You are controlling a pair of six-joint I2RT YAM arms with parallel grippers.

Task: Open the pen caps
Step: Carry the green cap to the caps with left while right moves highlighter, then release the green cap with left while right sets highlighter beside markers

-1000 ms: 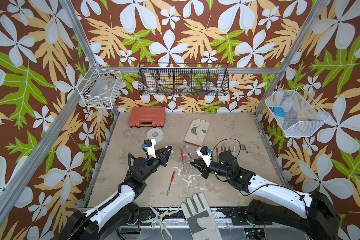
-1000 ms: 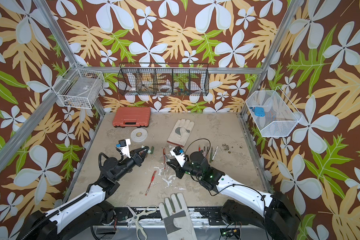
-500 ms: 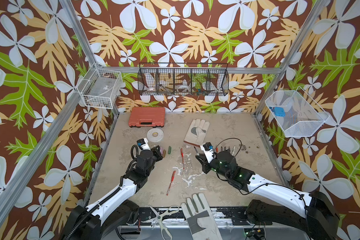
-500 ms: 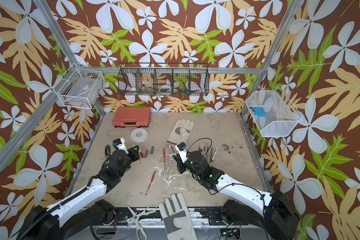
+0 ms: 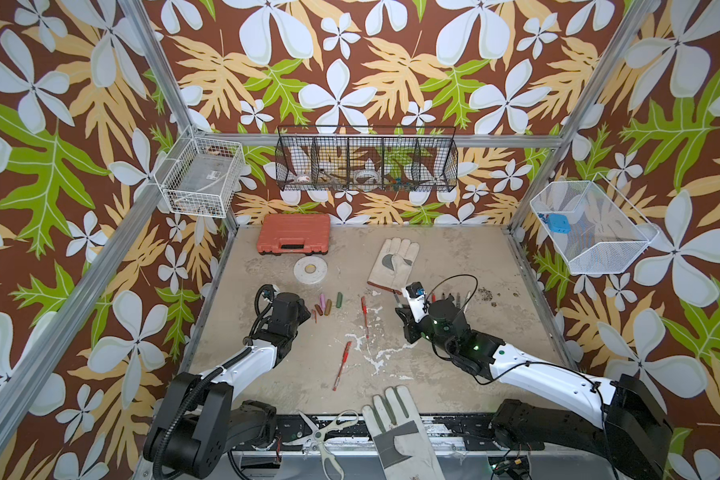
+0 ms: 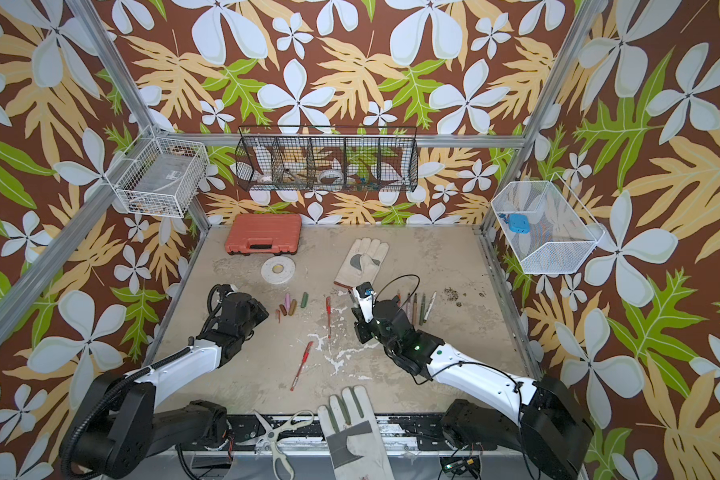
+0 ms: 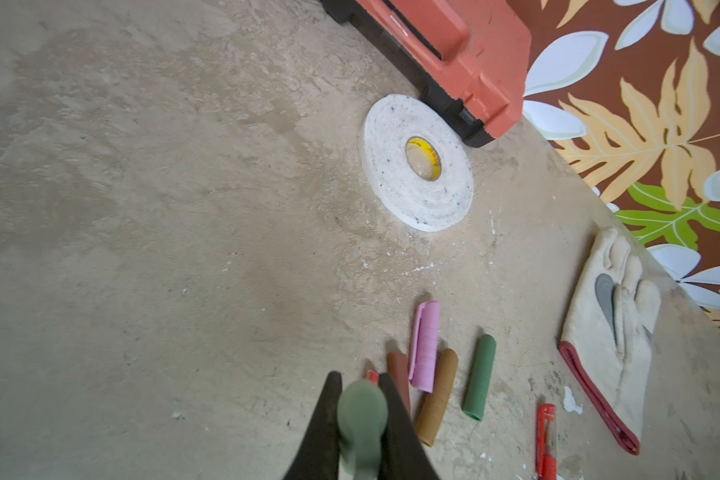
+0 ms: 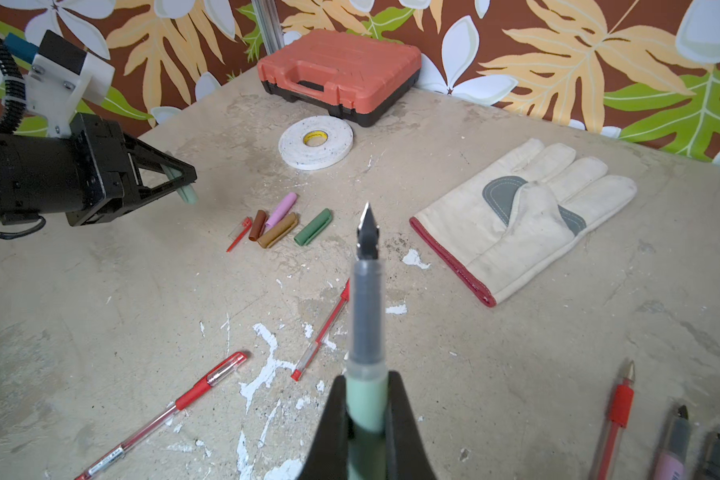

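Observation:
My left gripper (image 7: pixel 360 380) is shut on a pale mint pen cap (image 7: pixel 362 411), held just left of a row of loose pen caps (image 5: pixel 327 305) on the table: pink (image 7: pixel 427 345), brown (image 7: pixel 398 365), gold (image 7: pixel 437 395), dark green (image 7: pixel 479 376) and a small red one (image 7: pixel 373 376). My right gripper (image 8: pixel 366 380) is shut on the mint pen (image 8: pixel 366 299), whose bare nib points out ahead. In a top view it (image 5: pixel 402 311) is right of centre. Two capped red pens (image 5: pixel 364 311) (image 5: pixel 341 365) lie between the arms. Uncapped pens (image 5: pixel 454 297) lie behind the right arm.
An orange case (image 5: pixel 294 239) and a white tape roll (image 5: pixel 309 269) sit at the back left. A pale work glove (image 5: pixel 393 264) lies at the back centre. Another glove (image 5: pixel 400 432) and scissors (image 5: pixel 325 432) lie on the front edge. Wire baskets hang on the walls.
The grippers were close together mid-table a second ago. The left one has swung left with the mint cap to the row of caps; the right one has moved a little forward with the pen.

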